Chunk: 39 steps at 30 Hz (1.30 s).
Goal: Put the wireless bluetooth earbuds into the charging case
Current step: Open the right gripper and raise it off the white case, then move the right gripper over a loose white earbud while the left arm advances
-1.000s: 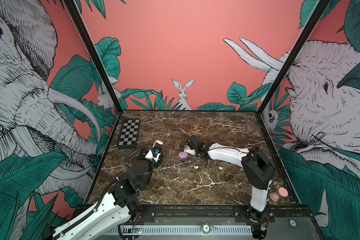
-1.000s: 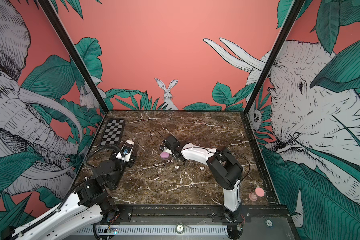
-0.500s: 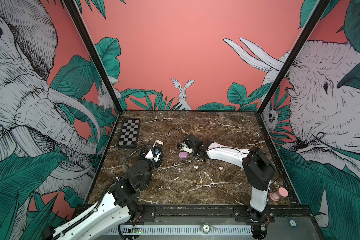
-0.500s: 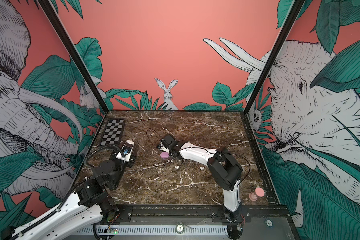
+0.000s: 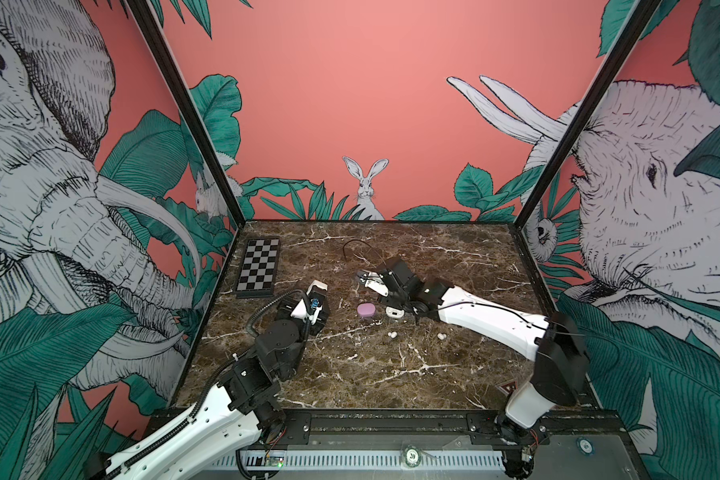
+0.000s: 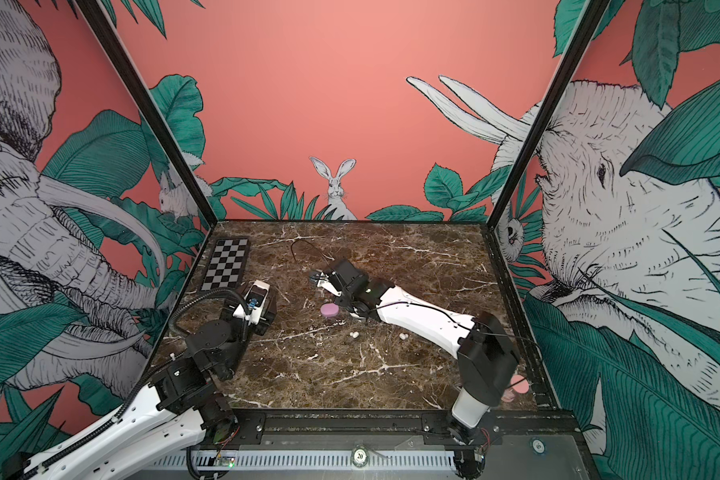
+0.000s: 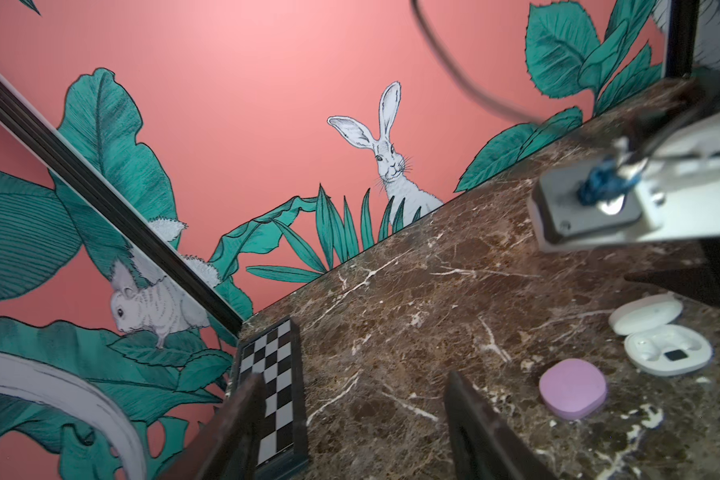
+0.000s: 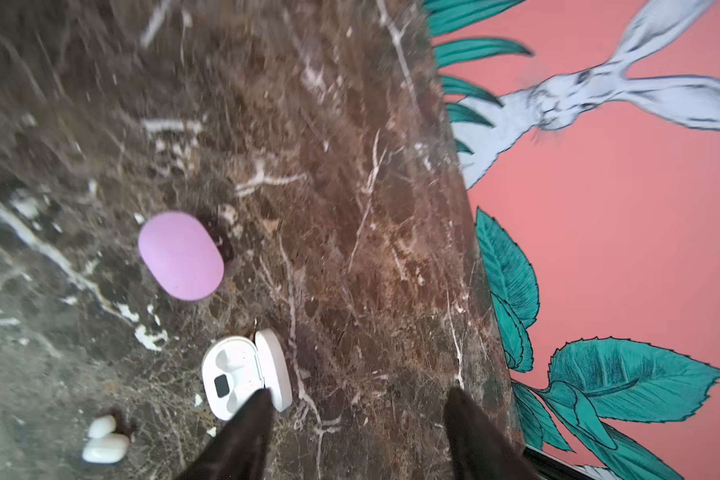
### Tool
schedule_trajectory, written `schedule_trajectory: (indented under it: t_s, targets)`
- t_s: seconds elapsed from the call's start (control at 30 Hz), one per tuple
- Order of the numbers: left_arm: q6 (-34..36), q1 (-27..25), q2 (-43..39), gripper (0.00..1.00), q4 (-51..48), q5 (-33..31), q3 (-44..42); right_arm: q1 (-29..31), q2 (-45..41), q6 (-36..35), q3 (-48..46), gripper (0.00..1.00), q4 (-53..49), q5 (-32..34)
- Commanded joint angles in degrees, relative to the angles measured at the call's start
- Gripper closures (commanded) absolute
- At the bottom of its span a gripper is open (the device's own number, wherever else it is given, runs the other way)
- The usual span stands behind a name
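**Both pincers apart, buds loose on the bench**

Right pincer [image 5: 365, 277] sits just below frame centre in both top views, pointing toward the left of the frame. Its fingers are spread wide with nothing between them. In the right wrist view one fingertip [image 8: 250, 419] overlaps the rim of the white case [image 8: 242, 374]. Can't tell whether it touches.

Left pincer [image 7: 358, 436] also has its fingers apart, with only bare bench [image 5: 350, 374] between them. In the top views the left arm's wrist is left of centre, between the chessboard [image 5: 258, 270] in the upper left of the bench and the lilac case [image 5: 366, 309].

Cases:
- The lilac case lies flat at frame centre with its lid shut.
- The white case is just right of the lilac one, close beside it and partly under the right arm. Its lid is hinged open, and both wrist views show its wells bare.

Earbuds:
- The white earbuds [image 5: 392, 334] are two pieces lying against each other on the bench, just below the white case in the frame. They are outside both cases and clear of both pincers.
- A second tiny pale pair [image 5: 442, 336] lies further right at the same height in the frame, close beside the right forearm. It is too small to call the colour.
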Motion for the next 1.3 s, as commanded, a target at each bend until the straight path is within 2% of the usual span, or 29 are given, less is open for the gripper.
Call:
schedule_trajectory:
  t_s: [0.0,0.03,0.17,0.27,0.37,0.5,0.63,0.77,0.9,1.03,1.13,1.27]
  targets:
    - [-2.3,0.2,-0.3,0.11,0.5,3.0,-0.4,0.2,-6.8,7.3,-3.1,0.02,4.0,-0.6]
    - [-3.5,0.2,-0.5,0.01,0.4,3.5,-0.3,0.1,-8.8,8.8,-4.0,0.02,4.4,-0.8]
    - [-8.8,0.2,-1.4,0.01,-1.7,5.6,1.1,-0.2,-17.4,18.0,-8.7,0.02,6.1,0.9]
    - [-13.0,0.2,-2.1,0.01,-3.7,12.0,1.7,-1.2,-25.1,26.5,-14.5,0.02,8.2,2.0]
    - [-14.2,0.2,-0.9,0.01,-7.2,21.8,4.5,-2.3,-32.0,34.8,-19.0,0.02,6.8,2.5]
    - [-15.4,0.2,4.8,0.01,-16.5,22.5,10.6,-5.4,-37.4,44.9,-21.4,0.02,0.0,-0.8]
    - [-18.9,0.1,11.3,0.01,-24.4,22.6,13.3,-7.4,-36.7,50.8,-19.5,0.02,-11.9,-4.4]
    - [-20.7,0.1,16.4,0.01,-26.3,23.1,13.4,-8.1,-33.2,53.2,-17.3,0.02,-21.4,-9.9]
    - [-19.7,0.1,22.4,0.01,-28.5,24.5,15.9,-9.3,-29.7,55.2,-17.3,0.02,-27.6,-13.3]
    - [-19.4,-0.9,27.7,0.01,-29.8,26.1,18.6,-10.9,-27.5,55.9,-18.7,0.02,-29.3,-16.2]
    - [-17.3,-3.4,30.9,0.01,-30.1,22.7,19.9,-12.7,-26.6,56.6,-20.2,0.02,-28.7,-16.8]
    - [-13.6,-8.1,35.8,0.01,-32.6,14.7,22.5,-15.5,-24.8,57.3,-21.9,0.02,-26.3,-20.0]
